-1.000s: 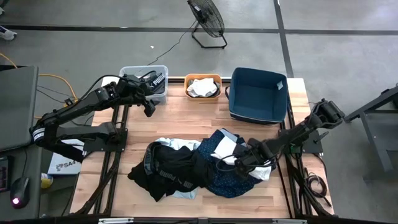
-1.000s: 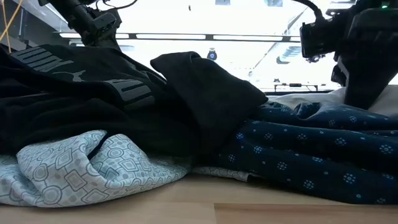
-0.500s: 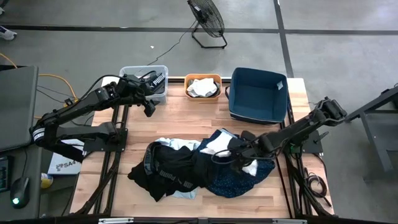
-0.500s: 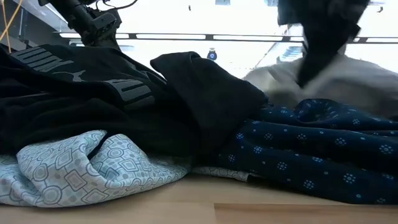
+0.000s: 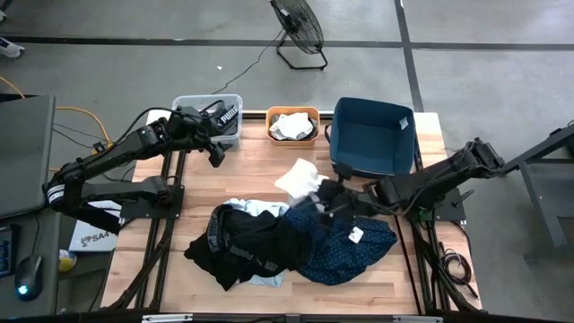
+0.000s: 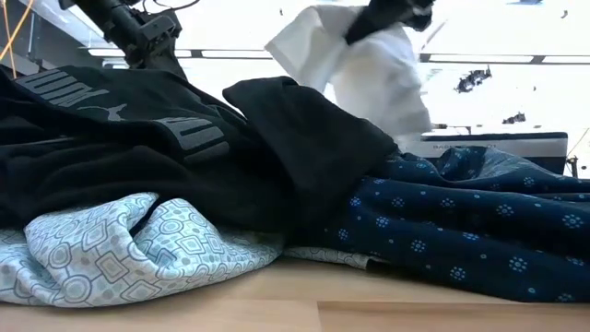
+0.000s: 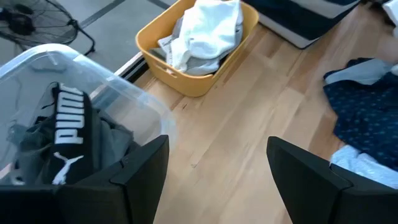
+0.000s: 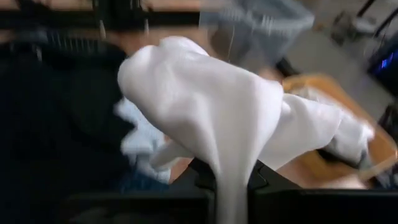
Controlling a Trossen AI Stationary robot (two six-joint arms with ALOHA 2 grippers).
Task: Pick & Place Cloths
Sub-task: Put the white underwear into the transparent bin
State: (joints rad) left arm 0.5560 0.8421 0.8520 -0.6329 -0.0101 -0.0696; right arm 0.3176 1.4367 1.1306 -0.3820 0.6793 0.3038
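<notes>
A pile of cloths lies mid-table: a black one with white lettering (image 5: pixel 240 244), a navy dotted one (image 5: pixel 348 244) and a light blue patterned one (image 6: pixel 111 242). My right gripper (image 5: pixel 325 192) is above the pile's far edge, shut on a white cloth (image 5: pixel 298 176). This cloth shows high in the low view (image 6: pixel 373 69). My left gripper (image 5: pixel 215 154) waits open over bare table by the clear bin, and its fingers stand apart with nothing between them in the left wrist view (image 7: pixel 217 180). My right gripper pinches a bunched fold of the white cloth (image 8: pixel 233 180) between its two fingers (image 8: pixel 264 180). The fingers come from the table's right, slanting down. The cloth billows out beyond them and hangs above the pile. Its lower end is hidden behind the black cloth.
Three bins line the far edge. The clear bin (image 5: pixel 212 111) holds a black cloth, the orange bin (image 5: pixel 292 136) holds white cloth, and the dark blue bin (image 5: pixel 372 136) stands at the right. Bare wood (image 5: pixel 260 170) lies between the bins and the pile.
My right gripper has risen from the pile and swung toward the far edge and the table's left, tipping up toward level. The white cloth has come up out of the pile with it and now hangs from the fingers. The navy cloth stays down.
</notes>
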